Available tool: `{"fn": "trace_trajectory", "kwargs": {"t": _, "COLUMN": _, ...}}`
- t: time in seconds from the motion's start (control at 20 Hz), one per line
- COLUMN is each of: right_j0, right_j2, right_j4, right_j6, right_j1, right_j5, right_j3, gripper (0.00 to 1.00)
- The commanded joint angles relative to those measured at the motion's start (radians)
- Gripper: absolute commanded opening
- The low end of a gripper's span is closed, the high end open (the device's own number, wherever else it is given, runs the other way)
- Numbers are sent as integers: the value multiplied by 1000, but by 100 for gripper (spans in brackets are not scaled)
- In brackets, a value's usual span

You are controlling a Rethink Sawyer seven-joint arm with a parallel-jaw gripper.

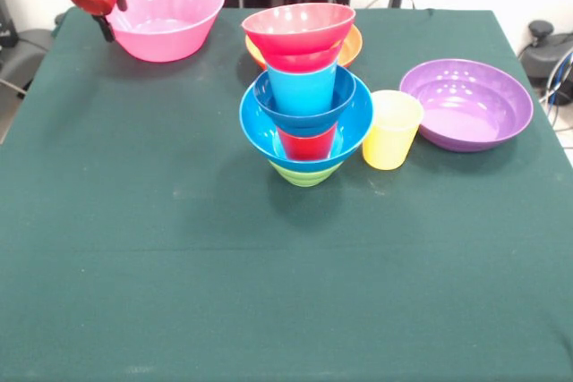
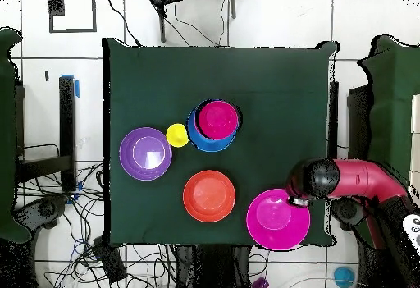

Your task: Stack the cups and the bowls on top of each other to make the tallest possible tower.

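The tower [image 1: 304,123] stands mid-table. From the bottom it is a green bowl [image 1: 304,174], a large blue bowl [image 1: 255,123], a red cup [image 1: 307,143], a small blue bowl [image 1: 273,105] and a sky-blue cup [image 1: 303,89]. A small red bowl [image 1: 298,29] sits upright on top. From overhead the tower [image 2: 215,125] shows the red bowl [image 2: 217,119] uppermost. The yellow cup [image 1: 391,129] [image 2: 177,134] stands upright beside the tower. My gripper [image 1: 100,6] [image 2: 297,189] hangs apart from the tower, at the pink bowl's [image 1: 167,13] [image 2: 278,219] edge, holding nothing that I can see.
The orange bowl [image 1: 351,46] [image 2: 208,195] sits behind the tower in the front view. The wide purple bowl [image 1: 466,105] [image 2: 145,153] lies beyond the yellow cup. The red arm [image 2: 353,178] reaches in over the table's edge.
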Motion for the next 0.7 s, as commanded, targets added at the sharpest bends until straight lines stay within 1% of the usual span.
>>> {"fn": "trace_trajectory", "kwargs": {"t": 0.05, "right_j0": 26, "right_j2": 10, "right_j4": 16, "right_j6": 101, "right_j1": -43, "right_j5": -93, "right_j3": 75, "gripper": 100}}
{"fn": "trace_trajectory", "kwargs": {"t": 0.3, "right_j0": 23, "right_j2": 38, "right_j4": 95, "right_j6": 136, "right_j1": -108, "right_j5": -113, "right_j3": 130, "gripper": 100}}
{"fn": "trace_trajectory", "kwargs": {"t": 0.35, "right_j0": 26, "right_j2": 42, "right_j4": 113, "right_j6": 142, "right_j1": -131, "right_j5": -113, "right_j3": 143, "gripper": 100}}
{"fn": "trace_trajectory", "kwargs": {"t": 0.7, "right_j0": 34, "right_j2": 74, "right_j4": 238, "right_j6": 179, "right_j1": -193, "right_j5": -185, "right_j3": 211, "gripper": 100}}
